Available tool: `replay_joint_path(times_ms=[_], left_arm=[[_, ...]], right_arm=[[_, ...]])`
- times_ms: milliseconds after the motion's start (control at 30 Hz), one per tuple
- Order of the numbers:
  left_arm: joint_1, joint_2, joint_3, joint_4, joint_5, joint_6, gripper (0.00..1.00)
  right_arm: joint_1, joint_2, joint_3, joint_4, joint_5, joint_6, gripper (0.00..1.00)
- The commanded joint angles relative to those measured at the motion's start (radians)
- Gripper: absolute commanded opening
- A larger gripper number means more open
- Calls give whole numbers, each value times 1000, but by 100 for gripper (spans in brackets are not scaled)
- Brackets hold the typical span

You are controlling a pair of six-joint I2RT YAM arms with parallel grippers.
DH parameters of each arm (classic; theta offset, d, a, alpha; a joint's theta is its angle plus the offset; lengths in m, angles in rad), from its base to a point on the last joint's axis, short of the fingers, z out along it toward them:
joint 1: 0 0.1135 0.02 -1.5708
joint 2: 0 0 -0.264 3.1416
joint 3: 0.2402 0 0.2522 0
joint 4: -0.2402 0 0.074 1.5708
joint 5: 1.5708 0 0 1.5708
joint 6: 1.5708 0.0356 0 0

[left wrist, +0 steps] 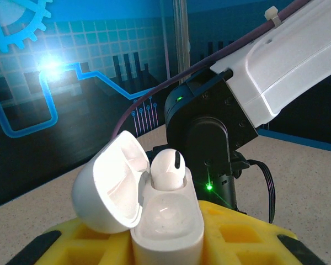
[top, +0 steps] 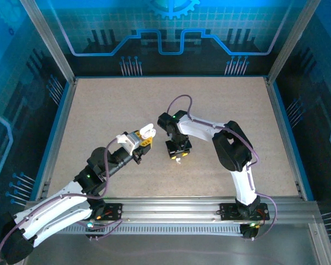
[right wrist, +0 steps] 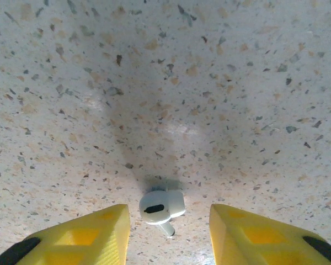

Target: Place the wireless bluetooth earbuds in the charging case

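My left gripper (top: 139, 139) is shut on a white charging case (left wrist: 168, 221), held upright with its lid (left wrist: 113, 185) swung open to the left. One white earbud (left wrist: 168, 168) sits in the case's far slot; the near slot is hollow. Just right of it, my right gripper (top: 178, 154) points straight down at the table. Its yellow fingers (right wrist: 83, 237) stand apart, open, on either side of a second white earbud (right wrist: 161, 206). That earbud lies on the speckled tabletop with its stem toward the camera, and neither finger touches it. From above it shows as a small white speck (top: 177, 160) under the gripper.
The speckled beige table (top: 99, 110) is walled by a metal frame and blue printed panels. The right arm's black wrist (left wrist: 209, 143) stands close behind the held case. The arm bases sit on a rail (top: 171, 210) at the near edge.
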Motion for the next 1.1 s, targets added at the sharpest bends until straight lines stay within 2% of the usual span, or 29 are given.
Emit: replay_joint_path(times_ms=[0,300,733,1067], left_arm=[[5,-2,41,51,19,-17,29],[5,2,43,50,23,-20,29],[4,15,51,48,24,-24,29],[4,21,52,48,25,-26,29]], right_arm=[[12,-23,-29,4,1,9,44],[11,24,-30,32,-29,-66,44],[14,51,-45,43,-68,-103,36],[15,0,-59,43,-71,-91,29]])
